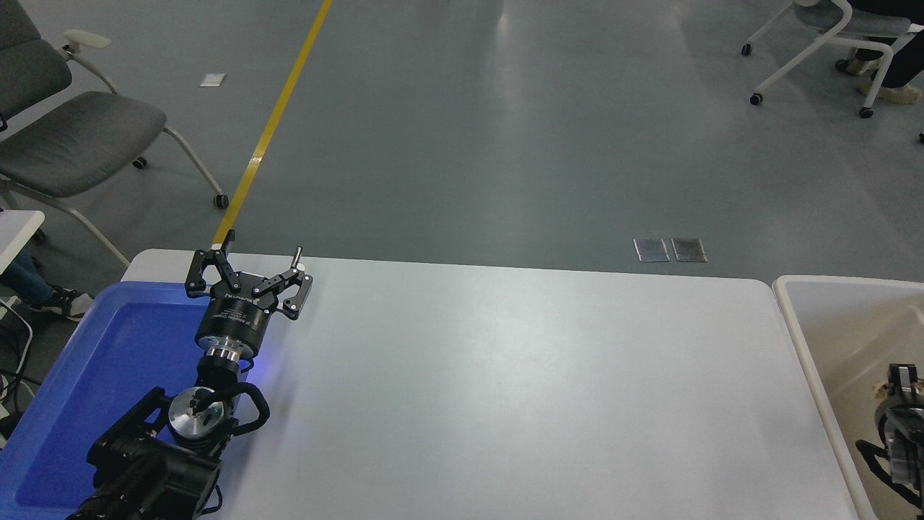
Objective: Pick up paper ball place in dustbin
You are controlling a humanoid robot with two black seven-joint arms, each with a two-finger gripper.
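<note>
My right gripper (897, 383) comes in at the right edge, inside the mouth of the cream-beige dustbin (794, 318). A small bit of the tan paper ball (881, 391) shows at its fingertips; the rest is hidden by the fingers. The gripper looks shut on it. My left arm is parked at the lower left with its gripper (263, 247) open and empty over the table's far left corner.
A bright blue shallow tray (86, 375) lies at the table's left edge under the left arm. The white table (520, 390) spans the middle. Chairs stand on the grey floor at the far left and far right, and a person's legs show at the top right.
</note>
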